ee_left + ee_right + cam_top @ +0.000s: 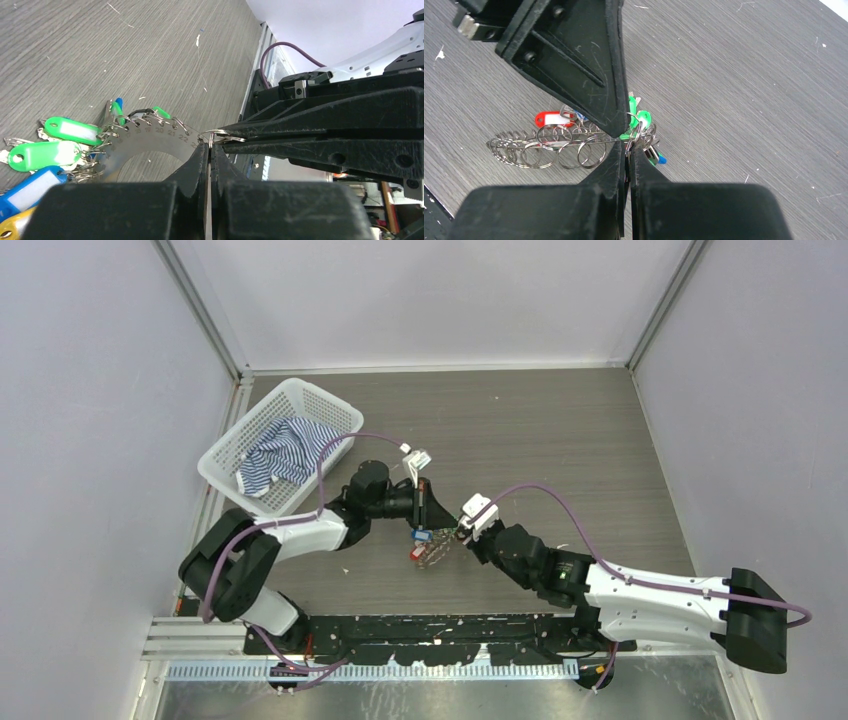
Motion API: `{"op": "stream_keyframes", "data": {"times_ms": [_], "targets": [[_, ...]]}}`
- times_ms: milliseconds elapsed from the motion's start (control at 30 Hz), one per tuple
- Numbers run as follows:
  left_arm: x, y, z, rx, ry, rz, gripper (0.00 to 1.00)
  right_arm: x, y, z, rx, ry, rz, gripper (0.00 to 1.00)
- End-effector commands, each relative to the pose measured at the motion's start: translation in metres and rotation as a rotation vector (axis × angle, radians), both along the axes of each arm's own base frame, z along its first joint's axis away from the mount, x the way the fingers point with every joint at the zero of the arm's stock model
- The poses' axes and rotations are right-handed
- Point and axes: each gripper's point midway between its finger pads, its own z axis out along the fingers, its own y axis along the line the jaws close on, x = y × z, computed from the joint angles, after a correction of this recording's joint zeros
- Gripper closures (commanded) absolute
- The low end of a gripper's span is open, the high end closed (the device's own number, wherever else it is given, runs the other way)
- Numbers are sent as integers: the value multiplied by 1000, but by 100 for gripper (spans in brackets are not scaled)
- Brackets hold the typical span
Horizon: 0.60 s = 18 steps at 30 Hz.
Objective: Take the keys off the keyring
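Silvery keyring (150, 144) sits right at your two sets of jaws. Your left gripper (210, 150) is pressed together, its tips pinching the keyring's rim. Your right gripper (225, 138) comes in from the side, clamped on a small wire loop (220, 133) at that same edge. The keys (47, 152), tagged green, blue and yellow, bunch on the rim across the keyring from both sets of tips.
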Motion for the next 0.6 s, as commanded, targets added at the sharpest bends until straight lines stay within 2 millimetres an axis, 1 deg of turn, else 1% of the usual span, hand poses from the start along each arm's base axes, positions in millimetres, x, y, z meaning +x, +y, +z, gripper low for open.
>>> {"op": "stream_keyframes", "data": {"times_ms": [0,67,200,300,467,567], "targets": [[3,3,19,-11,-149,33,100,5,-3,24,123,6,-81,99],[0,5,22,2,-205,34,100,3,-5,21,150,37,-102,98],[-8,4,24,33,-273,7,100,-2,-3,19,214,86,-111,96],[-9,3,25,40,-300,14,100,-3,-1,17,260,108,-121,96],[-10,7,27,56,-348,41,100,-2,-5,19,296,122,-156,95],[-9,10,27,58,-371,60,100,-1,-10,18,299,125,-180,98]]}}
